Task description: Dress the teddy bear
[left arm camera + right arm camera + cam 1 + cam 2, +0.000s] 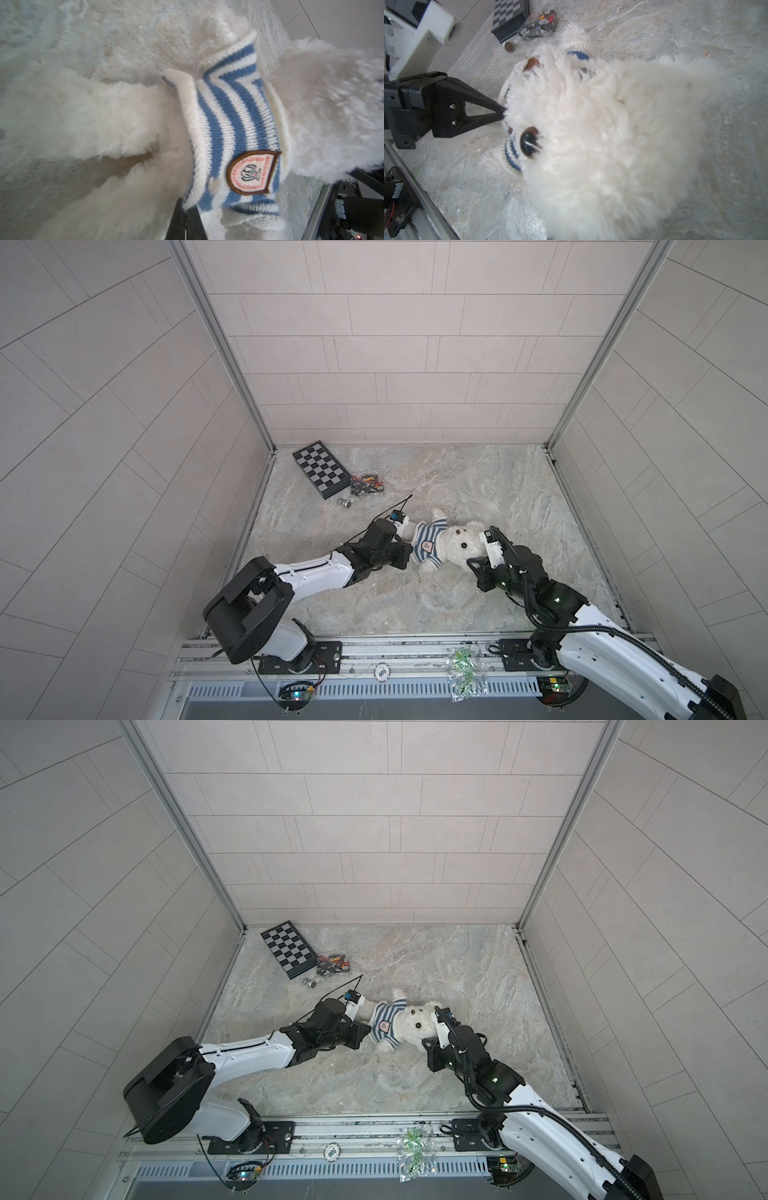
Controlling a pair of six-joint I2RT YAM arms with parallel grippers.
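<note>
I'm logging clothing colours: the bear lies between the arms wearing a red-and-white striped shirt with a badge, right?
Not quite: the shirt on the teddy bear is blue-and-white striped, as the left wrist view shows; the rest holds.

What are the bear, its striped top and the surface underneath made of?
The teddy bear: shaggy white plush, probably synthetic fur. The striped shirt: knitted yarn, stitch rows visible, with a stitched cloth badge. The tabletop: veined, stone-look, matte; real stone or print, cannot tell.
</note>
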